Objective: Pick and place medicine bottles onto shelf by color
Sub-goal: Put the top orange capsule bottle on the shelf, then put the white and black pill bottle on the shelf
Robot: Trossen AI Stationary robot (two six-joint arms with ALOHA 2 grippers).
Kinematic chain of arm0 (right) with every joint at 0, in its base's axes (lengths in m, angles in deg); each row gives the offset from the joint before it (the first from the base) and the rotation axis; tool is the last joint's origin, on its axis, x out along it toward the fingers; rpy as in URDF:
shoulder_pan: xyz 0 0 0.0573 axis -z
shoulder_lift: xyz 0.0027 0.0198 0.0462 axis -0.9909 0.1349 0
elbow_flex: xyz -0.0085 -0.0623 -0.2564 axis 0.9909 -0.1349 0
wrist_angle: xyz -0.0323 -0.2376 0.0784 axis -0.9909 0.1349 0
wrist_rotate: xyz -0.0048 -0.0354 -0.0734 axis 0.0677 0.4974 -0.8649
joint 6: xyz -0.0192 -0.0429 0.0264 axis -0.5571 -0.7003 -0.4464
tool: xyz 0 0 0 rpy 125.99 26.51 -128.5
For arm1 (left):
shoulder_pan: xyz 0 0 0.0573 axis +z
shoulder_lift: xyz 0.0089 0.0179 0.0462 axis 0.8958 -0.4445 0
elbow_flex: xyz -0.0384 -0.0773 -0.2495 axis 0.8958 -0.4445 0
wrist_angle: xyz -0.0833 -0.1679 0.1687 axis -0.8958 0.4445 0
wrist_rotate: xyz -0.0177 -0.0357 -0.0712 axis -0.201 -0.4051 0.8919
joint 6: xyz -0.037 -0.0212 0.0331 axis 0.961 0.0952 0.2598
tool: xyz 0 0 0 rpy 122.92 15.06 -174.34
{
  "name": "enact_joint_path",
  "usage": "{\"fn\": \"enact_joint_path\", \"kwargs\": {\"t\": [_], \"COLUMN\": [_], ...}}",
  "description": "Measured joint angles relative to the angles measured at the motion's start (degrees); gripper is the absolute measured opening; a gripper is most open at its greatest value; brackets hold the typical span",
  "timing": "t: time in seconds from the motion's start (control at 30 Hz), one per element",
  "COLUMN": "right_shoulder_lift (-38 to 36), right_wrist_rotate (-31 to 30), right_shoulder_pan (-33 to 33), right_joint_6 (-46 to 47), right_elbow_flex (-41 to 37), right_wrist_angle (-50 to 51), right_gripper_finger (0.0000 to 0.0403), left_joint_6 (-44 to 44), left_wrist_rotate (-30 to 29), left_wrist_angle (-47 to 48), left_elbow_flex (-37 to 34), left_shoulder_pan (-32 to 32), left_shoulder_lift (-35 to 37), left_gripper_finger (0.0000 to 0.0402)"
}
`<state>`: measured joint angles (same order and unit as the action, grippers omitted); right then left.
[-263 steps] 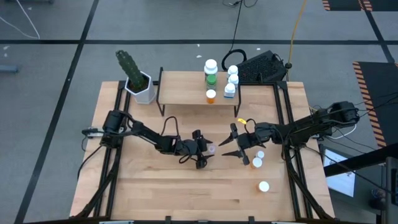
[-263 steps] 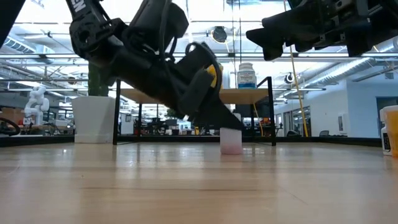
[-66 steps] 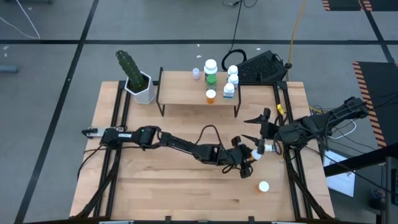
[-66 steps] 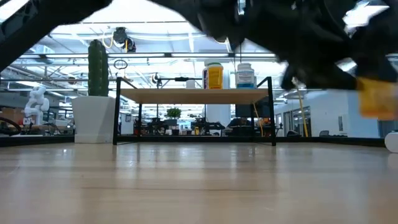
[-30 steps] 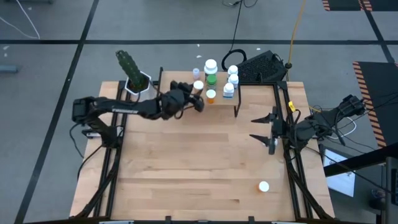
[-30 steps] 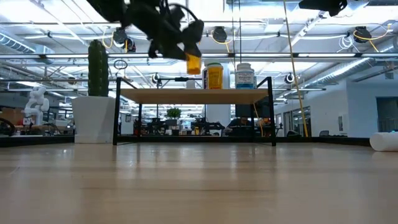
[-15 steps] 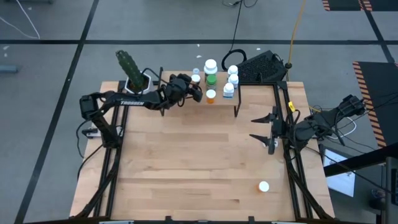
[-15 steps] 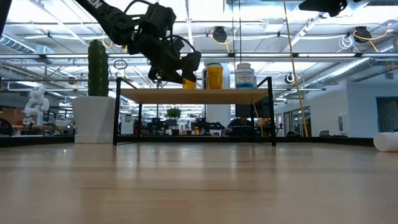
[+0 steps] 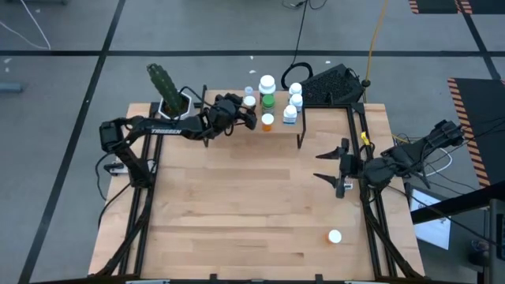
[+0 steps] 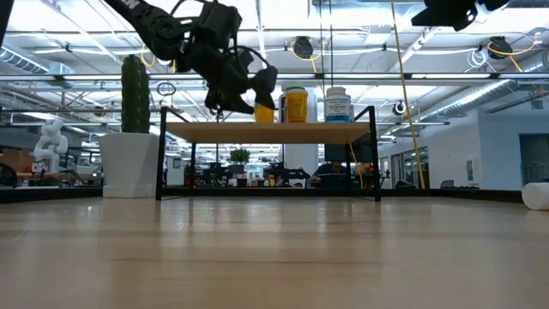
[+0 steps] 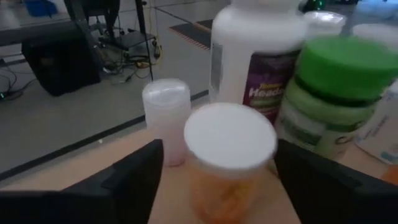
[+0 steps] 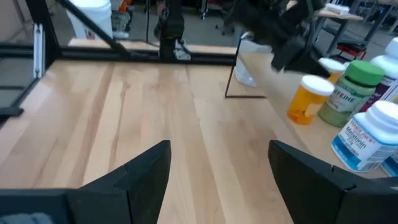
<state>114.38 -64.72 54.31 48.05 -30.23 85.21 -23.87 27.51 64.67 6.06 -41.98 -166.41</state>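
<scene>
A: Where is the white-capped orange pill bottle (image 11: 229, 163)?
B: It is stood on the light wooden shelf (image 9: 229, 120), between the left gripper's (image 9: 249, 114) parted fingers.
A: And the right gripper (image 9: 327, 165)?
B: Held wide open, empty, near the table's right edge.

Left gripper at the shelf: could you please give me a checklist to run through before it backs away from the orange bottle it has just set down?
1. Left gripper released: ok, its fingers stand apart from the orange bottle on both sides.
2. Orange bottle upright on the shelf: ok.
3. Clearance to the pinkish bottle and green bottle close behind: cannot tell, so back straight out.
4. Colour grouping: cannot tell, the second orange bottle stands apart, nearer the shelf's front.
5. Right gripper: ok, open, empty, at the table's right side.
6. Last two bottles on the table: orange one ok, unobstructed; white one on its side, partly hidden beneath the right gripper.
</scene>
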Motion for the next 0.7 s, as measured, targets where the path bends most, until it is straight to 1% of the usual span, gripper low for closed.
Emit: {"fn": "enact_joint_path", "kwargs": {"t": [0.07, 0.13, 0.2, 0.3, 0.4, 0.47, 0.53, 0.63, 0.7], "right_shoulder_lift": [0.8, 1.4, 1.9, 2.7, 4.6, 6.3, 8.3, 11.4, 13.0], "right_wrist_rotate": [0.2, 0.8, 3.1, 8.0, 14.1, 17.7, 20.9, 23.5, 24.1], "right_shoulder_pan": [0.0, 0.0, 0.2, 0.6, 1.0, 1.0, 1.0, 1.0, 1.0], "right_joint_6": [0.0, 0.9, 4.7, 13.4, 22.0, 26.6, 30.5, 33.6, 33.9], "right_elbow_flex": [0.0, 0.0, 0.0, 0.0, 0.0, 0.0, 0.0, -0.1, -1.0], "right_wrist_angle": [1.0, 4.2, 9.3, 18.7, 27.6, 32.3, 36.3, 40.1, 40.7], "right_gripper_finger": [0.0263, 0.0263, 0.0263, 0.0263, 0.0263, 0.0263, 0.0263, 0.0263, 0.0263], "left_joint_6": [-1.2, -1.7, -1.7, -1.5, -1.5, -1.0, 0.3, 0.5, 0.3], "left_wrist_rotate": [0.0, 0.0, 0.0, 0.0, 0.0, -0.2, -2.0, -6.1, -8.5], "left_wrist_angle": [0.3, 2.2, 4.2, 7.7, 9.9, 11.0, 11.1, 9.2, 9.3], "left_elbow_flex": [0.0, 0.0, 0.0, 0.0, 0.1, 0.1, -0.1, -0.7, -1.0], "left_shoulder_pan": [-0.4, -1.2, -2.6, -5.9, -10.6, -14.4, -18.5, -24.6, -28.1], "left_shoulder_lift": [1.6, 4.1, 6.8, 11.2, 13.4, 13.7, 13.6, 12.7, 12.0], "left_gripper_finger": [0.0322, 0.0337, 0.0345, 0.0348, 0.0349, 0.0349, 0.0349, 0.0349, 0.0349]}}
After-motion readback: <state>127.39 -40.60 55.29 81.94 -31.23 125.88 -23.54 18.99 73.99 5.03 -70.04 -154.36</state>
